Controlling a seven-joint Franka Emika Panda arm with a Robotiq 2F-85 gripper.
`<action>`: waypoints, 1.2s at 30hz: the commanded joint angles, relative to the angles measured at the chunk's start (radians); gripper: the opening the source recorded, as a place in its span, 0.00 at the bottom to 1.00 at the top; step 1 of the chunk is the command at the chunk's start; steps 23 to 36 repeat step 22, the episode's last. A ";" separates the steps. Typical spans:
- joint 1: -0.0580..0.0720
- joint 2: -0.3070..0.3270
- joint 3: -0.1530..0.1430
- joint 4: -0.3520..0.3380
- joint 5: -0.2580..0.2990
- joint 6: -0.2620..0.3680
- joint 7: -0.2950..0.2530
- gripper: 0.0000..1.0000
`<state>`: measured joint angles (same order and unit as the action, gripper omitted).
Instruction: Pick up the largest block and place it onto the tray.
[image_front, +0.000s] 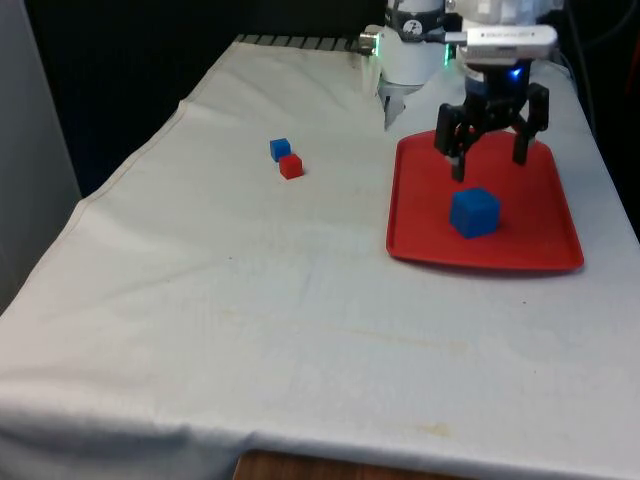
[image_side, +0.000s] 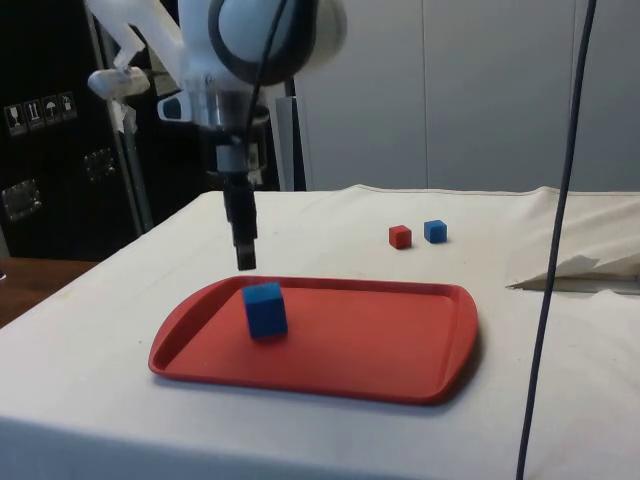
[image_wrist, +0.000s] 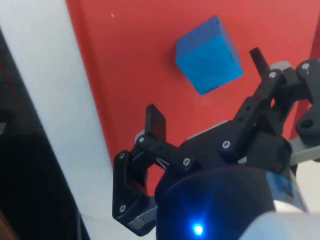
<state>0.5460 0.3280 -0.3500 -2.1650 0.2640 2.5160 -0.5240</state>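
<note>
The large blue block (image_front: 474, 212) sat on the red tray (image_front: 540, 250), tilted on the tray floor, free of the gripper (image_front: 490, 160). The gripper hung above it with its fingers (image_wrist: 156, 121) spread wide apart and holding nothing. In the front view, a small blue block (image_front: 280, 149) and a small red block (image_front: 291, 167) lay close together on the white cloth (image_front: 250, 300), at about ten o'clock from the tray. The side view cut off the arm's upper part.

Colours on the table

Large blue cube block (image_front: 474, 212) lay on plain red plastic tray (image_front: 540, 252); small blue cube (image_front: 280, 149) and small red cube (image_front: 291, 167) sat on white cloth (image_front: 250, 300).
</note>
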 joint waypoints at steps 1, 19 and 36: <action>0.005 -0.010 -0.010 0.007 -0.019 -0.021 0.013 1.00; -0.005 -0.041 -0.084 0.129 -0.014 -0.167 -0.044 1.00; -0.001 -0.040 -0.095 0.136 -0.012 -0.170 -0.050 1.00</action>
